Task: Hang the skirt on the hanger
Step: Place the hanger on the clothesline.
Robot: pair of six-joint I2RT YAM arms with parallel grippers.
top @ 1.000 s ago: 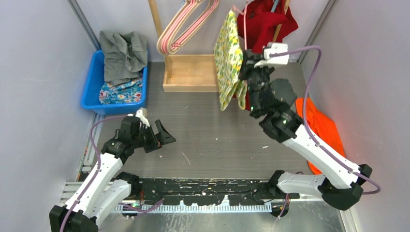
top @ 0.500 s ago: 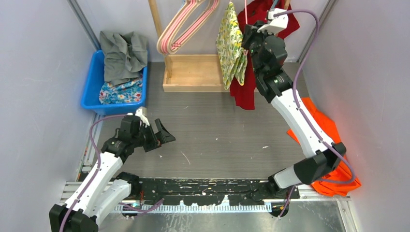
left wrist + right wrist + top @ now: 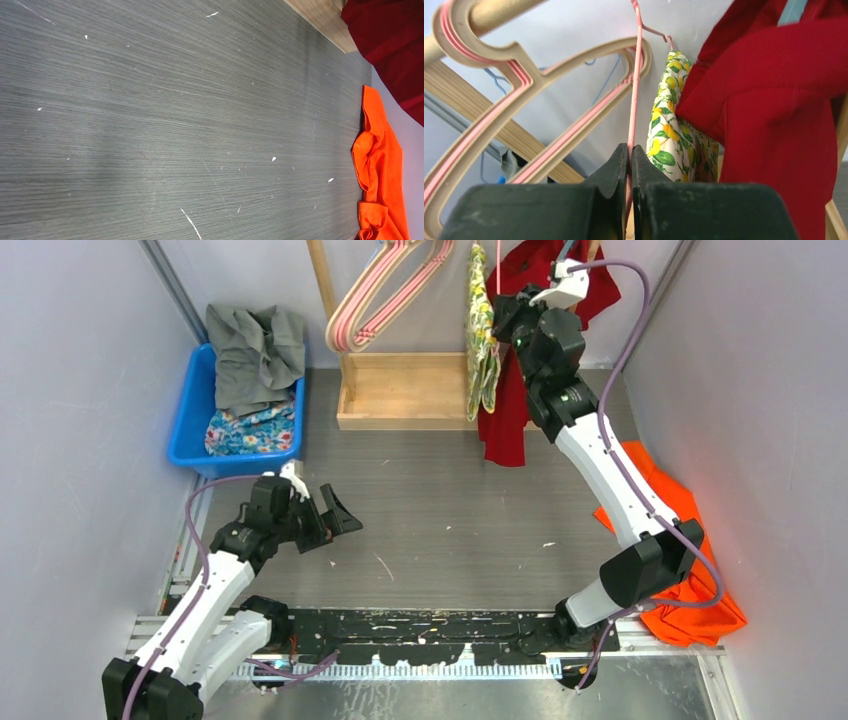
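From the top view, the right arm reaches up and back to the wooden rack [image 3: 395, 390], with the right gripper [image 3: 508, 322] raised at the top of the lemon-print skirt [image 3: 482, 335], probably so that the garment can hang clear of the table [image 3: 450, 510] while it is brought to the rail. The skirt hangs edge-on and folded narrow, between the spare hangers [image 3: 375, 300] and a red garment [image 3: 505, 430] on the same rack. The left gripper [image 3: 335, 515] sits low over the table with its fingers spread and nothing between them, apparently parked out of the way, near a blue bin [image 3: 190, 410] of clothes. The left wrist view shows only bare tabletop, an orange garment [image 3: 380, 150] at its far edge, part of the rack's wooden base and a corner of the red garment; none of the task's things appear there. In the right wrist view the jaws are pressed together on the thin stem of a pink wire hanger [image 3: 636, 75], gripped low so that the hook stays free above. The skirt [image 3: 669, 140] drapes from it just beside the jaws, white with yellow lemons and green leaves, soft and bunched against the red garment. Whether the hook already rests over the rail [image 3: 489, 12] cannot be told from this angle.
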